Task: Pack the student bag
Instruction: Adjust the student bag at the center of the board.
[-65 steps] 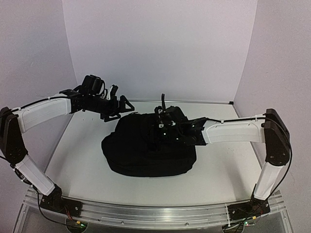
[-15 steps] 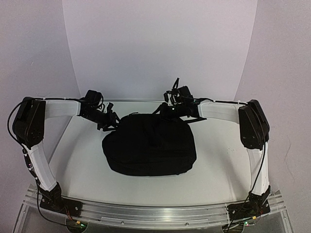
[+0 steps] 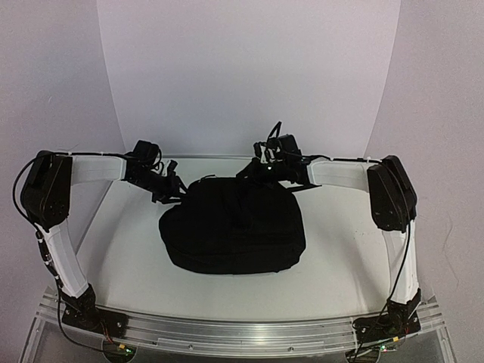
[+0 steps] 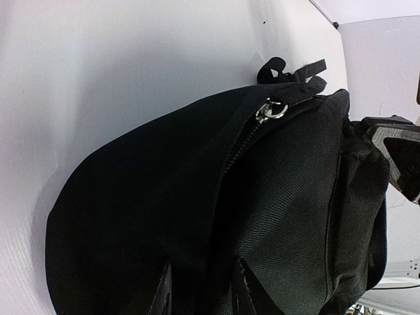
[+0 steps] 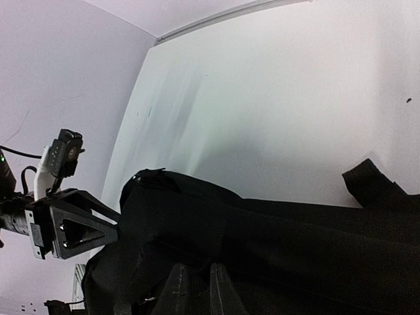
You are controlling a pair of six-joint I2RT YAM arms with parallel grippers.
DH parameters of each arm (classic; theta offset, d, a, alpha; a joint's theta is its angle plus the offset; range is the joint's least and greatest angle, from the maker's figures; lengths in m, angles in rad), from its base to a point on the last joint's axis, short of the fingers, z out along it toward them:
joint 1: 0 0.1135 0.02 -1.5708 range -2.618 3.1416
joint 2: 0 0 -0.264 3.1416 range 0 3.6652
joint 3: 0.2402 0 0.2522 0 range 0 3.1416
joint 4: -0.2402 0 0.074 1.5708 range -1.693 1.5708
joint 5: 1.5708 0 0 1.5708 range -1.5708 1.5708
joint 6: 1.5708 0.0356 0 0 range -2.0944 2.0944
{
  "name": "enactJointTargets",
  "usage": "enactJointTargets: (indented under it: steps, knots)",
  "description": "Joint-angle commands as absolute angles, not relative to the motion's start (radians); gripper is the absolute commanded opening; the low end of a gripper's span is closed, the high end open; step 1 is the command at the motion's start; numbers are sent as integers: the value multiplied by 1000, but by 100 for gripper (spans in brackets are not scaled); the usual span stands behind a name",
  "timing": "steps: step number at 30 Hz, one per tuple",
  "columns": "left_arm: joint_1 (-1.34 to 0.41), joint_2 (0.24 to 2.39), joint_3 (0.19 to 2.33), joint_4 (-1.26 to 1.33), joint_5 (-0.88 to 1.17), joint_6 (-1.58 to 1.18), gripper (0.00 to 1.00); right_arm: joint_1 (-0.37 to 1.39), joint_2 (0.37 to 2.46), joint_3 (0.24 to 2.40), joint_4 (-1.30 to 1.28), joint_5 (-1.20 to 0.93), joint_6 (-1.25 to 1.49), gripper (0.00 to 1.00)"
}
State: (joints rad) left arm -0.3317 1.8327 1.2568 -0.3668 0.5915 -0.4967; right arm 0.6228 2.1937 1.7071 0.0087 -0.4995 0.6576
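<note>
The student bag (image 3: 231, 227), a large black fabric backpack, lies flat mid-table. My left gripper (image 3: 176, 193) is at its far left corner. In the left wrist view its fingers (image 4: 161, 294) stand on either side of a fold of bag fabric, closed in on it, below the silver zipper pull (image 4: 271, 110). My right gripper (image 3: 262, 175) is at the bag's far edge. Its two fingers (image 5: 178, 289) sit close together, pinching black fabric of the student bag (image 5: 275, 243). The zipper line looks closed, so the inside is hidden.
A black strap loop (image 4: 289, 69) sticks out past the bag's top toward the back wall. Each wrist camera sees the other gripper: the left one (image 5: 72, 230) and the right one (image 4: 394, 147). White table (image 3: 355, 249) surrounds the bag.
The right arm has drawn back from above the bag to its far edge, and both arms have lowered onto it. Over the last half second both pairs of jaws have narrowed onto the fabric.
</note>
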Motion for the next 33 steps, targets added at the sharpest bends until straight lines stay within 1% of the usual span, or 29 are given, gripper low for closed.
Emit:
enactJointTargets:
  steps: [1,6,14,23,25,26,27,28,29,30,31,33]
  knots:
    - [-326,1839,1306,-360,582,-483,27,622,2205,1702,101,-542,673,1]
    - [-326,1832,1306,-360,561,-484,25,623,2155,1657,128,-539,661,0]
    - [-326,1824,1310,-359,534,-484,23,625,2020,1514,160,-543,630,0]
    - [-322,1827,1334,-367,514,-452,22,635,1854,1315,175,-513,633,0]
    - [-322,1833,1350,-371,513,-431,24,635,1842,1298,175,-490,630,0]
    - [-321,1837,1362,-376,509,-424,27,635,1842,1302,174,-475,629,0]
    - [-321,1838,1383,-385,504,-415,34,635,1845,1309,169,-456,630,0]
    - [-321,1837,1400,-402,491,-407,42,635,1854,1327,156,-432,630,0]
    - [-321,1831,1420,-417,472,-400,52,635,1867,1348,139,-413,626,2]
    - [-322,1824,1445,-432,454,-394,64,635,1883,1367,121,-396,619,6]
    - [-327,1811,1466,-446,436,-388,74,636,1899,1388,105,-375,614,13]
    - [-342,1786,1503,-479,384,-380,88,635,1932,1439,77,-345,599,26]
